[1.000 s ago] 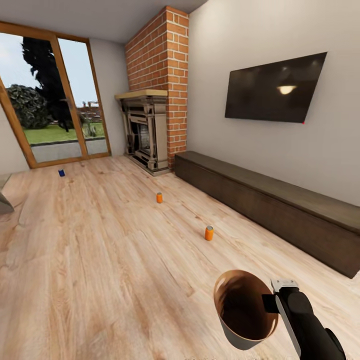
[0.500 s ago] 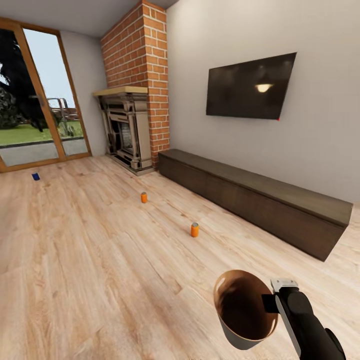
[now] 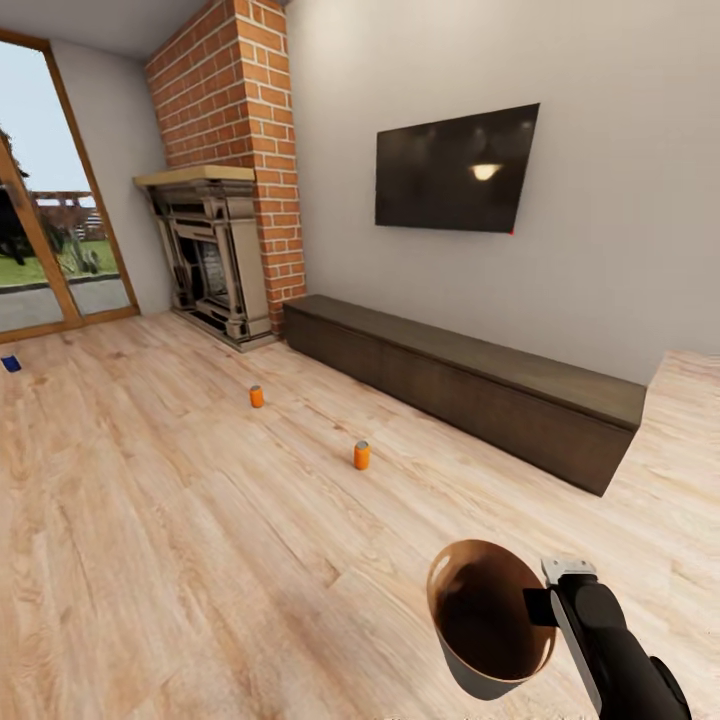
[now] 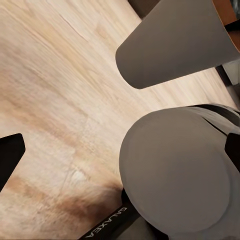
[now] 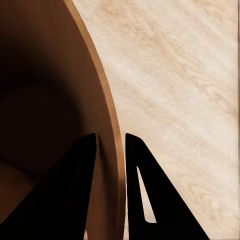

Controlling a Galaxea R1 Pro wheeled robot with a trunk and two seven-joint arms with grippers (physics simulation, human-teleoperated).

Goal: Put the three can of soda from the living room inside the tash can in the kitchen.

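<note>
The tash can (image 3: 490, 620) hangs above the floor at about five o'clock in the head view, its copper-brown inside facing up and its pale grey outside showing along the lower edge. The right gripper (image 5: 111, 150) is clamped on its rim: in the right wrist view one dark finger (image 5: 75, 190) sits inside the wall and the other lies outside, the rim pinched between them. In the head view the black right arm (image 3: 620, 650) comes up from the lower right corner to that rim.

Two cans of soda stand upright on the light wood floor (image 3: 200, 560), well apart from the bin. The nearer can (image 3: 362, 455) is at about eleven o'clock from the bin; the farther can (image 3: 257, 396) lies beyond it, toward the fireplace (image 3: 210, 250). A small blue object (image 3: 10, 363) lies at nine o'clock by the glass door (image 3: 40, 230).

Along the wall at two o'clock runs the low dark-wood cabinet (image 3: 470, 390), with the black TV (image 3: 455, 170) hung above it and the red-brick chimney (image 3: 235, 100) to its left.

In the left wrist view the bin's grey outside (image 4: 175, 50) shows over the floor, beside a rounded grey robot part (image 4: 175, 175). Two dark fingertips (image 4: 9, 155) of the left gripper show wide apart, at the left and right edges; that claw is open.
</note>
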